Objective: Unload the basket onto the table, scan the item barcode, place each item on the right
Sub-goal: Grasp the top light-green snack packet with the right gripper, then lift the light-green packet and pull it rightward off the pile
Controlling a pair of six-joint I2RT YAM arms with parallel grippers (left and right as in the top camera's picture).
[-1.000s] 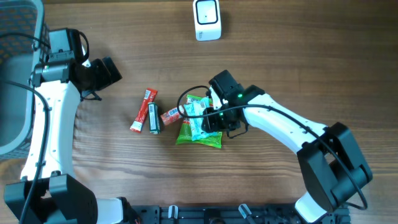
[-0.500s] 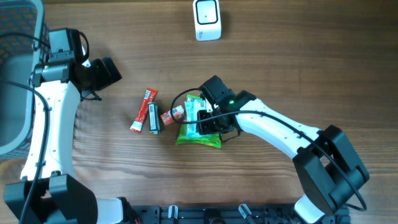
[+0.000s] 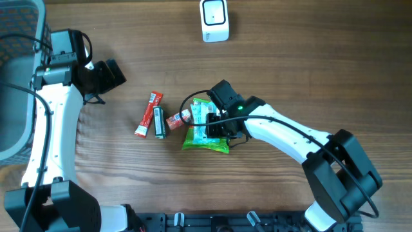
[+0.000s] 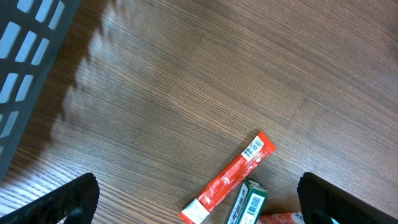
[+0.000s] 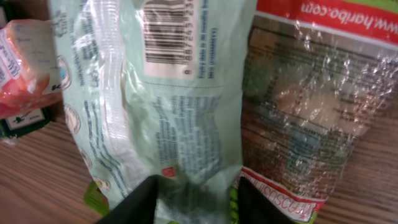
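A pale green packet [image 3: 200,118] lies on a bright green snack bag [image 3: 206,141] at mid-table. In the right wrist view the packet [image 5: 180,99] shows a barcode [image 5: 171,37] near its top edge. My right gripper [image 3: 210,126] [image 5: 196,199] is closing on the packet's near end, which bunches between the two black fingers [image 5: 140,199]. The clear-fronted snack bag [image 5: 298,112] lies under it. The white scanner [image 3: 214,20] stands at the table's far edge. My left gripper [image 3: 109,74] [image 4: 199,198] hangs open and empty at the left.
A red stick pack [image 3: 149,114] [image 4: 233,177], a dark green box [image 3: 159,122] [image 4: 249,202] and an orange-red packet [image 3: 177,119] [image 5: 22,68] lie left of the packet. A grey basket [image 3: 16,77] [image 4: 31,62] stands at the left edge.
My right gripper has slid a little left over the pile and its jaws have narrowed onto the pale green packet. The left arm has not moved.
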